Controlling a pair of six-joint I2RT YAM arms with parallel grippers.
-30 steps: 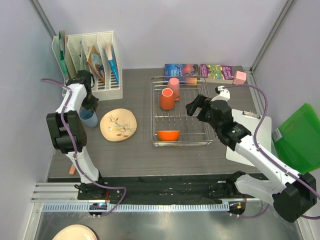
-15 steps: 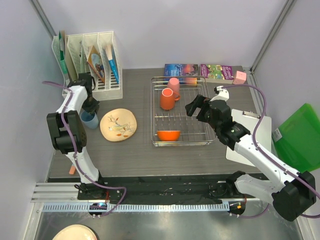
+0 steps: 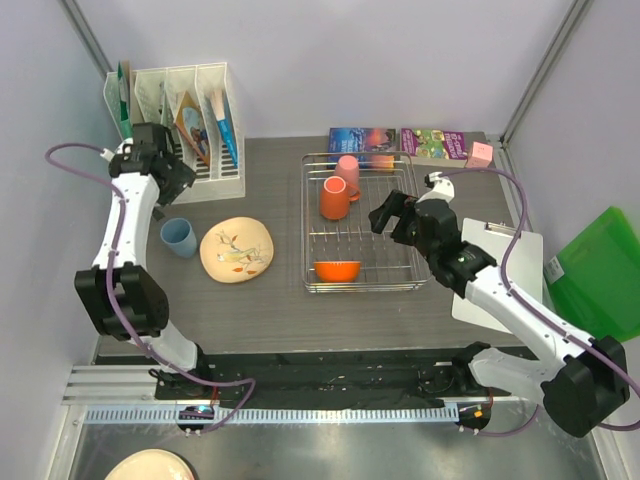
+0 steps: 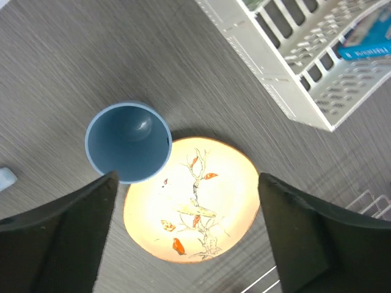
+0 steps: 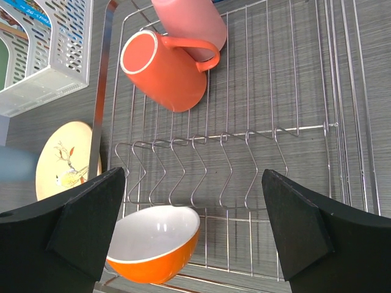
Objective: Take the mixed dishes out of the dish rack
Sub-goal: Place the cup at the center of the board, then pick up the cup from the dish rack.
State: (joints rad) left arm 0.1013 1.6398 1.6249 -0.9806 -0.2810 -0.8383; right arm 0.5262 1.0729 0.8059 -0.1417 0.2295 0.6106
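White file organiser (image 3: 192,128) far left; blue book (image 3: 362,141), green book (image 3: 432,144), pink block (image 3: 480,154) along the far edge; clipboard (image 3: 528,258) at right.

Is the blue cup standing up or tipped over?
Standing up. The light blue cup shows its round mouth and bare inside from above, beside the floral plate.

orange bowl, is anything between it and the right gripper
Nothing visible does. The right gripper hangs open above the dish rack, and the orange bowl sits uncovered at its near edge. The wire prongs run beside the bowl, not over it; the mug and pink cup lie at the far end.
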